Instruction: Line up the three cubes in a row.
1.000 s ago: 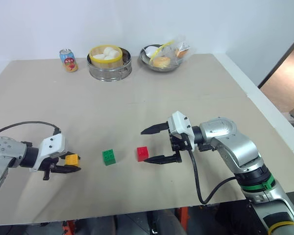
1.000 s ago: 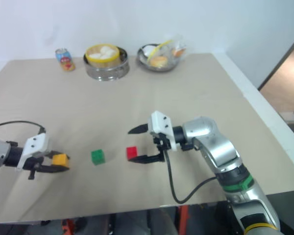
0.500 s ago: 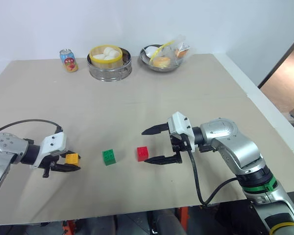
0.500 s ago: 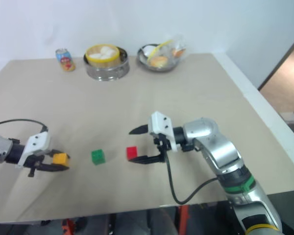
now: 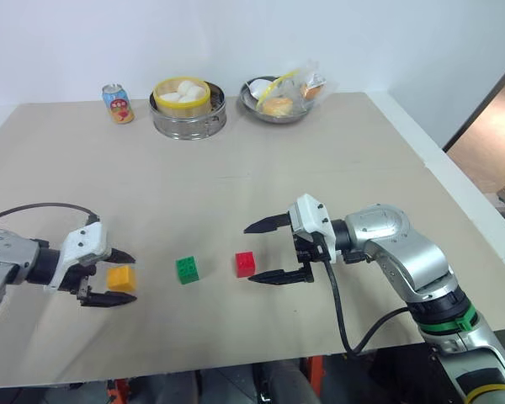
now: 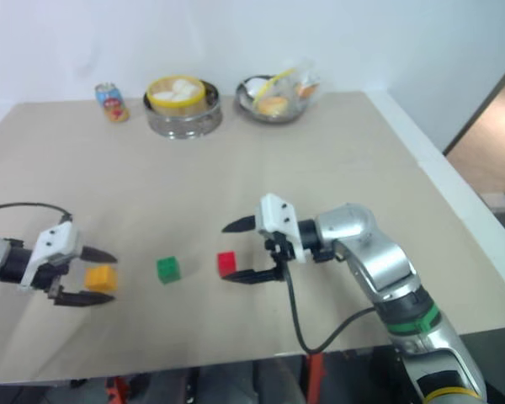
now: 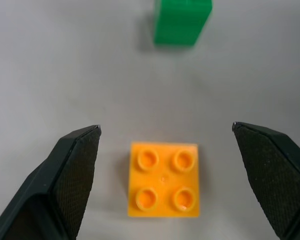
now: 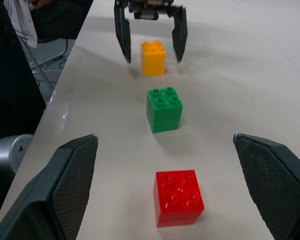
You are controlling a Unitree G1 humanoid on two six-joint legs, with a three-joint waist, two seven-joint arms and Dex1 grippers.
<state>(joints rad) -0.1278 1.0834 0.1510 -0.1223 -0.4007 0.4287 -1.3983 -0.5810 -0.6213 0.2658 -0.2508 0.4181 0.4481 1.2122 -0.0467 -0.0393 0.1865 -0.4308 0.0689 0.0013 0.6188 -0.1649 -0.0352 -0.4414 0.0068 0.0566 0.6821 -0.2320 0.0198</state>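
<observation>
Already the small orange-yellow studded plastic cube (image 5: 121,279) sits flat on the beige tabletop (image 5: 236,185), at the left end of a line with the green studded plastic cube (image 5: 186,269) in the middle and the red studded plastic cube (image 5: 245,263) on the right. In the right wrist view the three run almost straight, red nearest, the orange-yellow one set a touch to one side of the other two. The gaps look roughly even.

The black two-fingered left gripper (image 5: 113,278) is spread wide around the orange-yellow cube, fingers clear of both its sides, so nothing is pinched. The line's long axis runs from this gripper toward the right one. The black two-fingered right gripper (image 5: 269,250) is likewise spread and empty, pointing along the row just beside the red cube.

Any final nudge would probably fall to the left arm.
</observation>
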